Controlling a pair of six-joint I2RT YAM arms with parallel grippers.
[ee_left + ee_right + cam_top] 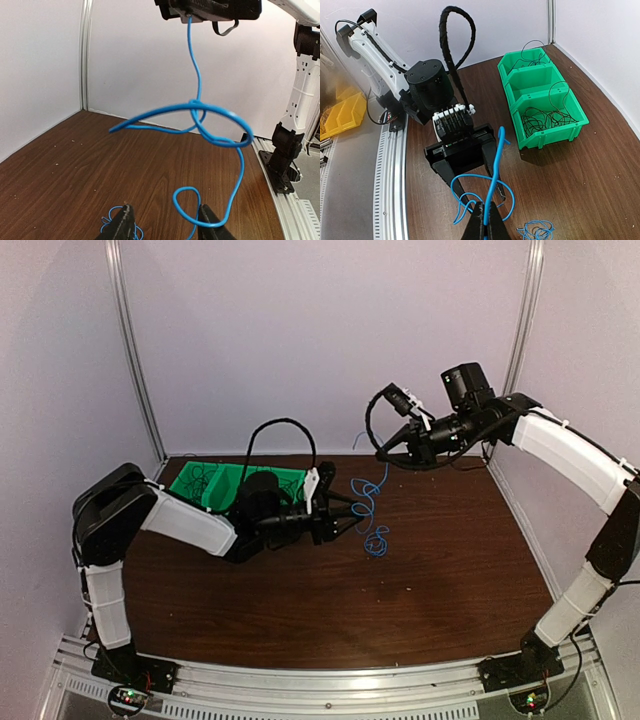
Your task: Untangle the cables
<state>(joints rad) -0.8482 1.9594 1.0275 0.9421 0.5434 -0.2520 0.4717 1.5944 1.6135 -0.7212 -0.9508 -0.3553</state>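
Pinch of the right gripper [485,215] on the top end of the blue cable [192,55], jaws pressed together on it, high over the far right part of the table [450,570]. From there, a hang roughly straight down: long axis near vertical, a loose knot [196,103] of crossing loops about halfway, a small loop lower down, then a tangled coil [377,540] lying on the table near the middle, toward the far edge. Just below the knot, the left gripper [166,225], jaws spread apart, pointing toward the right edge, with the small loop dangling between the fingers [211,227]; touching or not, impossible to tell. Nearer of the two arms to the knot: the left, with the knot above and just ahead of its jaws. Likely next, as a judgement only: closing on the strand under the knot, then drawing away from the right gripper to pull the loops apart. Well apart, at the far left corner, green bins [190,483] with thin black cables [545,120] inside.
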